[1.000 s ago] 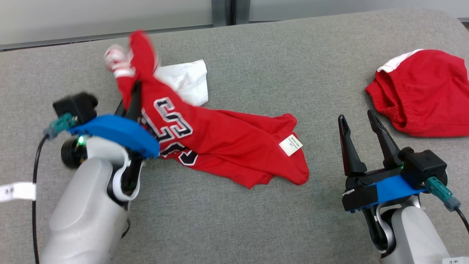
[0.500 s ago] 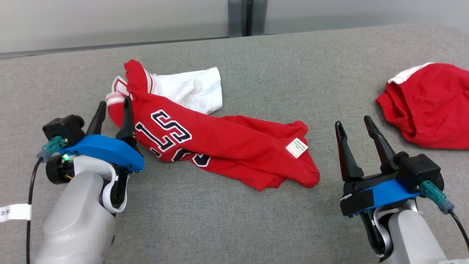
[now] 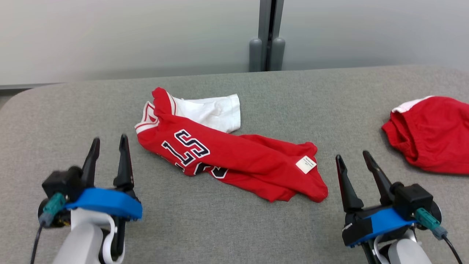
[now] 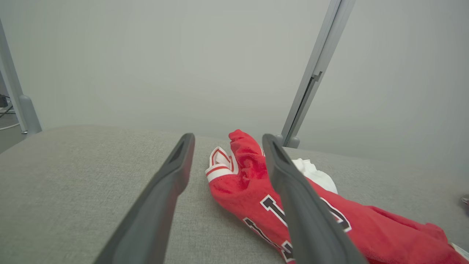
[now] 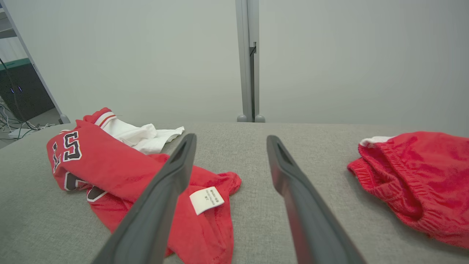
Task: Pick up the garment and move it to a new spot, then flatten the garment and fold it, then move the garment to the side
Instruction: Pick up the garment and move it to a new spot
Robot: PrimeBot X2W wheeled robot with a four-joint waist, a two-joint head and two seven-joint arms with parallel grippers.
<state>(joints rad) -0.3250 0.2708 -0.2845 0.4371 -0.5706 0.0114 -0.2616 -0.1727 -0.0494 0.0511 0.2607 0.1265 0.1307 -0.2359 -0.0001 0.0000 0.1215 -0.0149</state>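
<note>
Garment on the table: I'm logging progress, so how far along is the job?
Done, probably: the red jersey lies loose on the grey table, so the first move looks made. In hand: nothing; the left gripper and right gripper stand open, clear of it. Left: the jersey is bunched and twisted, so flattening, folding and moving aside remain.

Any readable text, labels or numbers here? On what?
"S", with a half-folded letter beside it: dark print on the jersey.
Second row of print below: folded under, unreadable.
White tag on the jersey: print too small to read.
No text visible on the shorts.
</note>
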